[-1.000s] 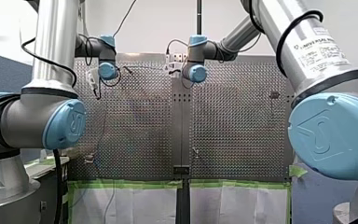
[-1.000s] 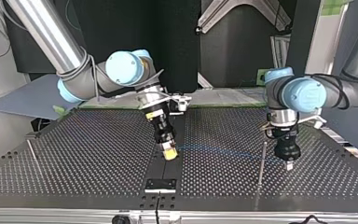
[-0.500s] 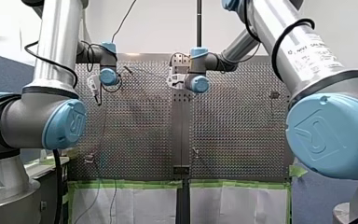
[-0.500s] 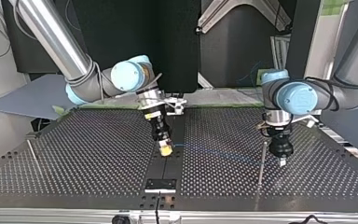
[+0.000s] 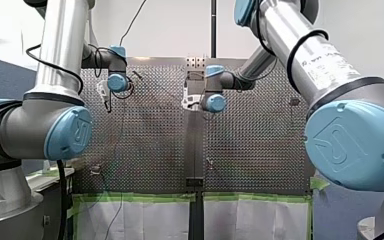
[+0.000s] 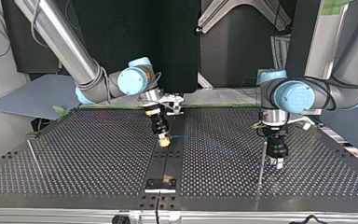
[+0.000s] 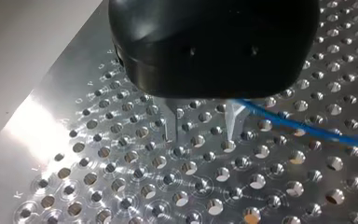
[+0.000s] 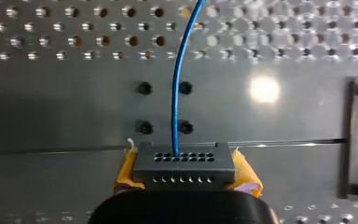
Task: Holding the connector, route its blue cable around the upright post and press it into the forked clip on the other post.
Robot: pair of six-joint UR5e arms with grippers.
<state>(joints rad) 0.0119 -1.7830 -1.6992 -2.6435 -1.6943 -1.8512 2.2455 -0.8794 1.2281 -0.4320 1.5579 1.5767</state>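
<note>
The connector (image 8: 184,163), a dark block with two rows of holes, is pinched between the yellow pads (image 8: 248,179) of the right hand (image 6: 164,140). It is held over the plain strip down the middle of the worktop (image 6: 98,154). The blue cable (image 8: 176,93) is seen leaving a hole in the row farther from the hand and running straight ahead over the strip to the perforated field.

Compared with a second ago, connector and right hand have been carried along the strip, away from the top view's camera. In the front view the right wrist is now set lower in the picture. The left hand (image 7: 200,136) has been brought closer to the upright post (image 6: 261,163) at the top view's right and is now just beside it, its tip near the worktop.

Only in the left wrist view are the left hand's metal fingers (image 7: 171,122) shown spread, with nothing between them. There the cable is seen passing close by one finger; whether it touches cannot be told. In the top view the cable is made out only as a faint line stretched from the right hand toward the post. The connector's holes are shown in the right wrist view alone. A second thin post (image 6: 33,156) is seen at the top view's left, well apart from both hands.
</note>
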